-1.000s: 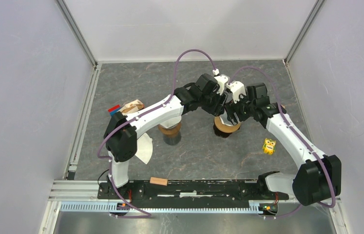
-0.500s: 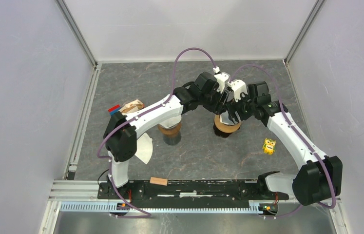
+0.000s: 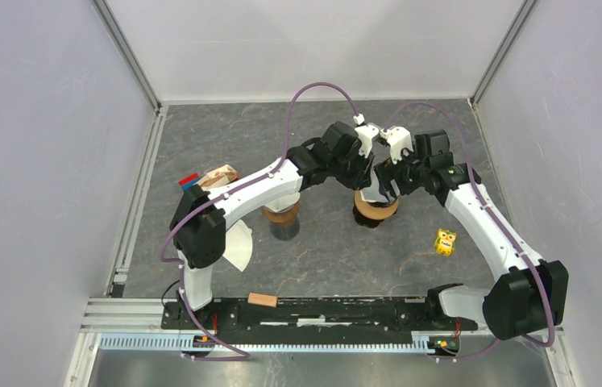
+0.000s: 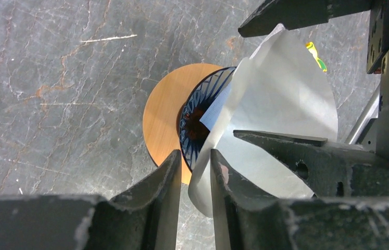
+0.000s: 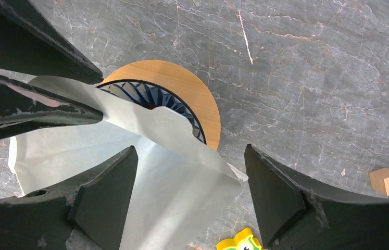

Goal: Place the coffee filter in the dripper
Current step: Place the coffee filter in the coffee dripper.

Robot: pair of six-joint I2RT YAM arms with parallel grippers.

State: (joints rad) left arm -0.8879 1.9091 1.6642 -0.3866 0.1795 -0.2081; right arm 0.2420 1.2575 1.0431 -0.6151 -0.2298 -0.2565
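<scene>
**Filter hangs tilted over the dripper, both grippers at it**

The grey marbled table [image 3: 321, 258] carries everything. The dripper [image 3: 375, 211], a dark ribbed cone set in a round wooden ring, stands on it. The left arm [image 3: 257, 187] reaches in over the dripper from its left and the right arm [image 3: 483, 222] from its right. Their wrists meet just above the dripper.

The white coffee filter [image 4: 286, 88] is held up above the dripper, tilted and spread like a fan. It covers the side of the dripper nearest the right arm, and one folded edge dips toward the ribbed cone. It is not seated in the cone, and whether it touches the rim cannot be told.

The right gripper [image 5: 190, 151] stands above the dripper with its jaws wide apart and the filter spread between them. The left gripper [image 4: 196, 156], also above the dripper, has its fingers drawn close together, with the filter's lower edge in the narrow gap. Whether they actually pinch the paper cannot be told.

To the left of the dripper, under the left arm, stands a second wooden-ringed stand [image 3: 281, 219]. Farther left of the dripper, toward the near edge, lies a loose white paper sheet [image 3: 238, 246]. To the right of the dripper, well apart from it, sits a small yellow toy [image 3: 444, 241].
</scene>
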